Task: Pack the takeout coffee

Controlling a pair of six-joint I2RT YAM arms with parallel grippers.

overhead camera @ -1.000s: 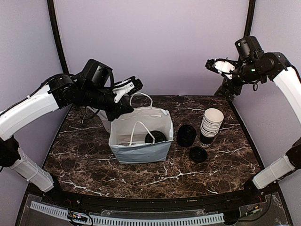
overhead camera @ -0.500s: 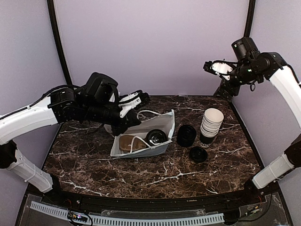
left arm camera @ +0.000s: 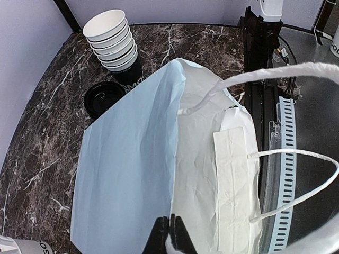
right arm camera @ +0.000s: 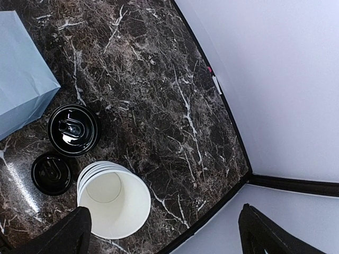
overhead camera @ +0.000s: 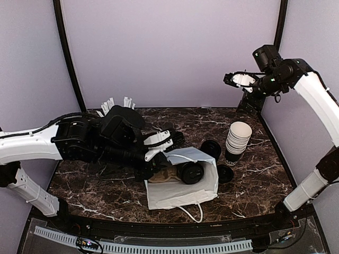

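Black-lidded, the takeout coffee [overhead camera: 192,172] lies tipped in the mouth of the white paper bag [overhead camera: 180,193], which lies on its side on the dark veined tabletop [overhead camera: 249,185]. Only the overhead view shows the cup, and the bag's wall hides most of its body. Something brown beside it inside the bag is too crumpled to name. The left wrist view sees only the bag's outside, its white inside wall and its handles [left arm camera: 286,70], nothing of the contents. At that view's lower edge the left pincer [left arm camera: 168,232] is pinched together on the bag's paper, its tips partly cut off. Behind the bag a second lidded cup [right arm camera: 72,129] is half hidden from above. It is plain in the right wrist view, with a loose lid [right arm camera: 51,173] and the stack of white-rimmed cups [right arm camera: 114,203] near it. The right pincer [right arm camera: 164,211] hangs high over the far right corner, spread wide, holding nothing.
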